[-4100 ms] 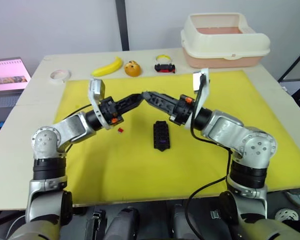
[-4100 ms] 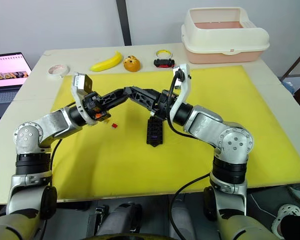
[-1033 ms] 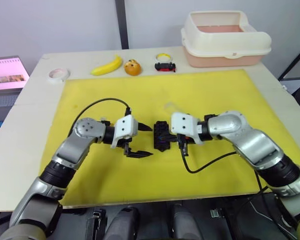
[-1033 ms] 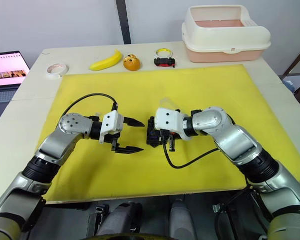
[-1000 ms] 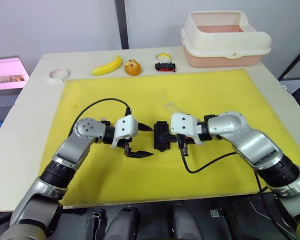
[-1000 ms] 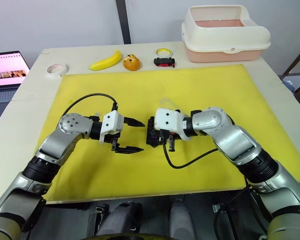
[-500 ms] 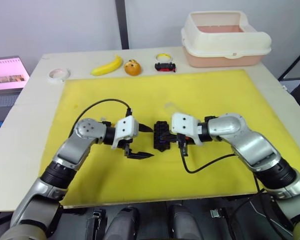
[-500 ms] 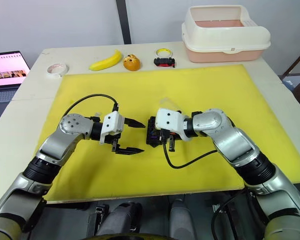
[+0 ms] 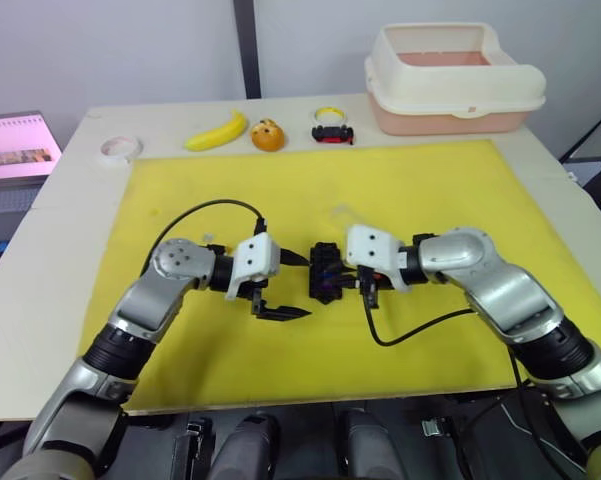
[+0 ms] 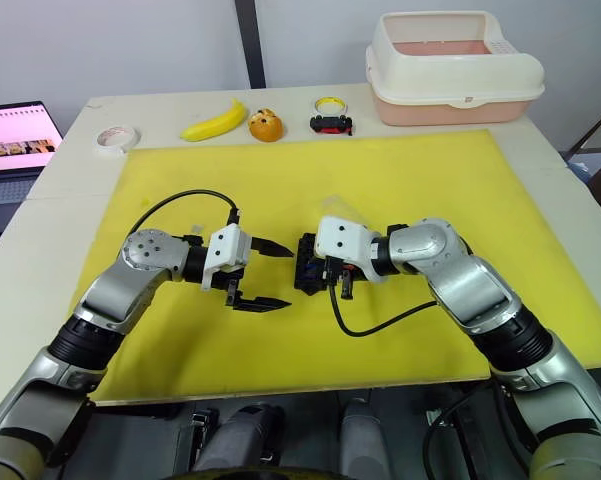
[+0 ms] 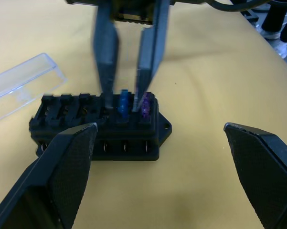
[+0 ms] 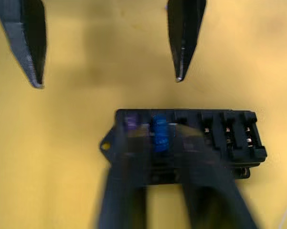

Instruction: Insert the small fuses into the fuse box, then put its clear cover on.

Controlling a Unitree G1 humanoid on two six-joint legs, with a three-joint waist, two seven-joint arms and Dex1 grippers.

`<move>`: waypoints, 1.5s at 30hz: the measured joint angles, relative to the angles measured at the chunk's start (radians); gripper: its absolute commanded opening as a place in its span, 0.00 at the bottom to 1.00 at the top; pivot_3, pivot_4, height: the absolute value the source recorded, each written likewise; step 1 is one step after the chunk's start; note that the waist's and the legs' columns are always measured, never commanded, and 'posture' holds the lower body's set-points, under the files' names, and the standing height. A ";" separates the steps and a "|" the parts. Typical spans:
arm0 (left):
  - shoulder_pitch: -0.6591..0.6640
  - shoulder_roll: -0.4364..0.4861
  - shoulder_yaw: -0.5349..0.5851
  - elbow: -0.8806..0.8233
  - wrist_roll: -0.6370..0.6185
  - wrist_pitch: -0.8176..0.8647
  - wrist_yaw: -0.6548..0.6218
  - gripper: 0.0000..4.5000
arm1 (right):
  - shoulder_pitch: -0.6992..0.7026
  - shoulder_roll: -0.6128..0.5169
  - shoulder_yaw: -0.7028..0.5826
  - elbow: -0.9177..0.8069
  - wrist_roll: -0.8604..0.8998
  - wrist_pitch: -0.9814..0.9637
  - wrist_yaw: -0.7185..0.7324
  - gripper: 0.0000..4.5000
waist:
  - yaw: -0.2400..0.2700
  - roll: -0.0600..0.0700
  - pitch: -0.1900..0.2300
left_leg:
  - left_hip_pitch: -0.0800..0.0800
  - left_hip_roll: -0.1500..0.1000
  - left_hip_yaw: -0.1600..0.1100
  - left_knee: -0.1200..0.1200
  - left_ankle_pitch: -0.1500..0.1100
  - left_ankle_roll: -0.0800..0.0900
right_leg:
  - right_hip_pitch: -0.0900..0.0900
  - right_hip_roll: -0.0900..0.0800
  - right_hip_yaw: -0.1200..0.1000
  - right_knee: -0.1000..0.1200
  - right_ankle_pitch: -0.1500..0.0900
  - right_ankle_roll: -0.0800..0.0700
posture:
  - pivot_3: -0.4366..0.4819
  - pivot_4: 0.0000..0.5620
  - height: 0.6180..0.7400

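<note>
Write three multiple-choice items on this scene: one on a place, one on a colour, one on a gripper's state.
1. Where does the clear cover lie?
A. on the mat beside the fuse box
B. clipped on the fuse box
C. in the beige bin

2. What colours are the two fuses seated in the fuse box?
A. red and green
B. blue and purple
C. grey and brown

3. How is the left gripper?
A. shut on a fuse
B. shut, holding nothing
C. open, holding nothing

Answers: 1 A, the left wrist view shows it flat on the yellow mat; 2 B, both stand side by side at one end; 3 C, its fingers stand wide apart.
</note>
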 measured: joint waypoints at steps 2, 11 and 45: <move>0.000 -0.001 0.000 0.000 0.000 0.000 0.001 1.00 | -0.004 -0.001 -0.006 -0.005 0.000 0.014 0.001 0.55 | 0.000 0.000 0.000 | 0.000 0.000 0.000 0.000 0.000 0.000 | 0.000 0.000 0.000 0.000 0.000 0.000 | 0.48 0.27 1.00; 0.001 -0.004 0.001 0.000 0.000 -0.001 0.010 1.00 | -0.041 -0.004 -0.089 -0.109 0.066 0.126 0.017 0.55 | 0.000 0.000 0.000 | 0.000 0.000 0.000 0.000 0.000 0.000 | 0.000 0.000 0.000 0.000 0.000 0.000 | 0.48 0.27 1.00; -0.011 -0.017 0.003 0.020 -0.002 0.001 -0.012 1.00 | 0.258 0.144 -0.196 -0.105 0.166 0.112 -0.178 0.01 | 0.001 -0.001 -0.001 | 0.003 -0.001 -0.001 0.003 0.000 0.000 | 0.002 0.000 0.000 0.005 0.000 0.000 | 0.48 0.27 1.00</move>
